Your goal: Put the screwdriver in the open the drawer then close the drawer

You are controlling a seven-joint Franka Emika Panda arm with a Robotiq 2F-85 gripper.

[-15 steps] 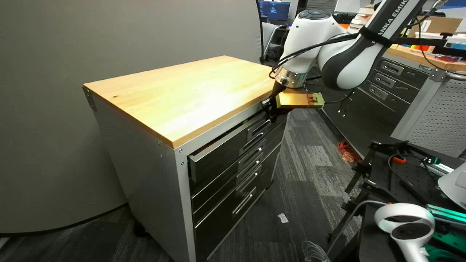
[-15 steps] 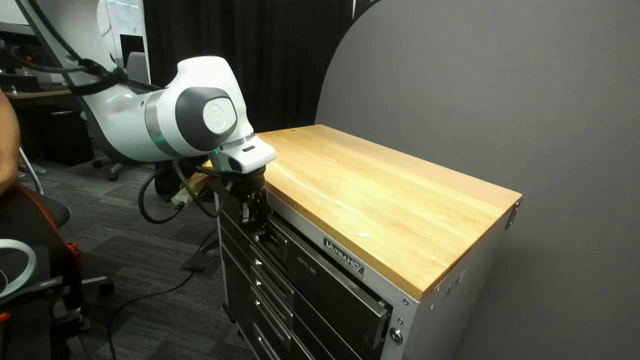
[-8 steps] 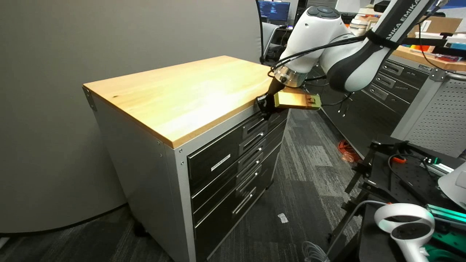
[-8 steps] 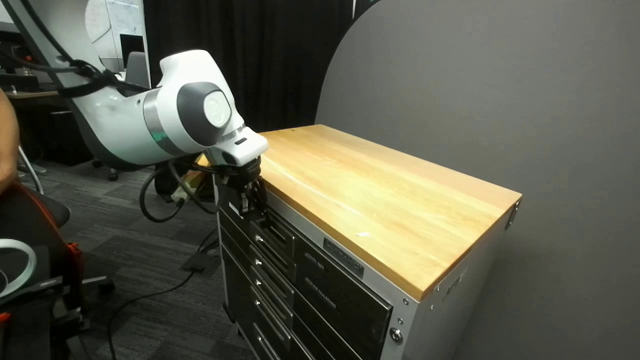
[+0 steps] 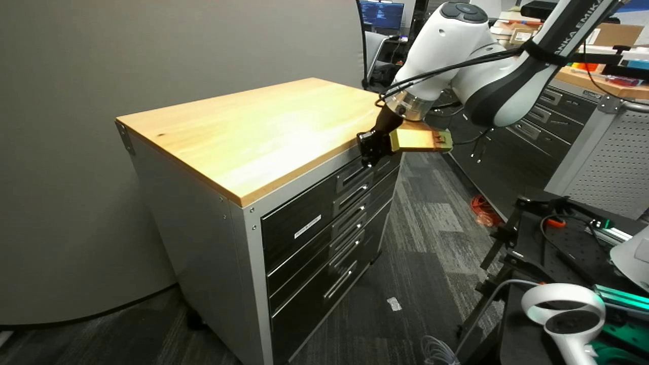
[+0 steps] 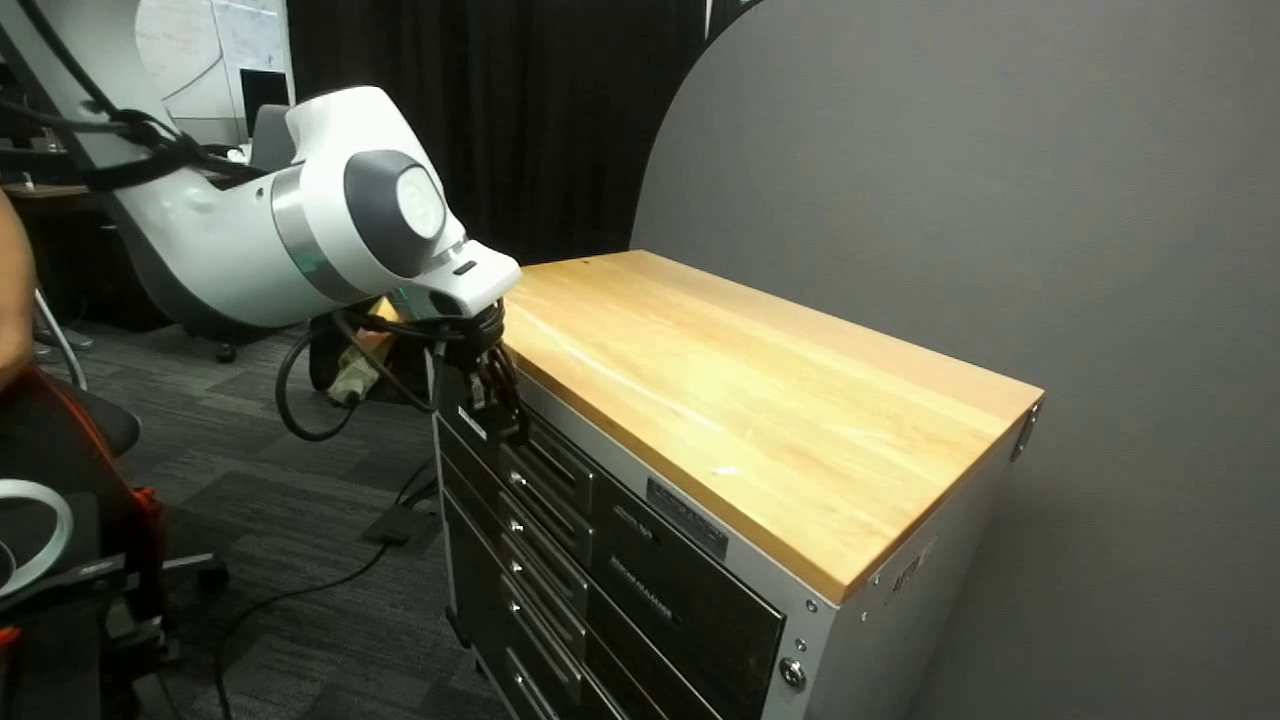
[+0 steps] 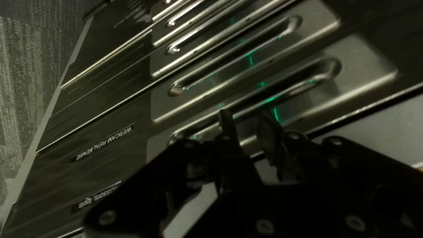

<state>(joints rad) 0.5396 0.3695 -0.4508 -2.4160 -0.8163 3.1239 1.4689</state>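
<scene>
The top black drawer (image 5: 299, 218) of the wood-topped cabinet is shut, its front flush with the frame; its front shows also in an exterior view (image 6: 690, 590). Its handle plate (image 7: 360, 62) fills the lower middle of the wrist view, where the drawers stand upside down. My gripper (image 7: 246, 120) is just in front of that handle, fingers apart with nothing between them; whether the tips touch is unclear. In the exterior views the gripper (image 5: 368, 158) shows dark against the drawer's front, at handle height (image 6: 515, 425). The screwdriver is out of view.
The wooden worktop (image 5: 243, 147) stands above and behind the gripper, its front edge close by. The lower drawers (image 5: 304, 299) are shut. A black table with a white controller (image 5: 568, 319) stands in front of the cabinet. A grey partition (image 6: 950, 200) rises behind.
One second ago the top drawer stood partly out with my gripper at its handle. It slid in and was shut by half a second ago. Since then the arm has drawn back slightly.
</scene>
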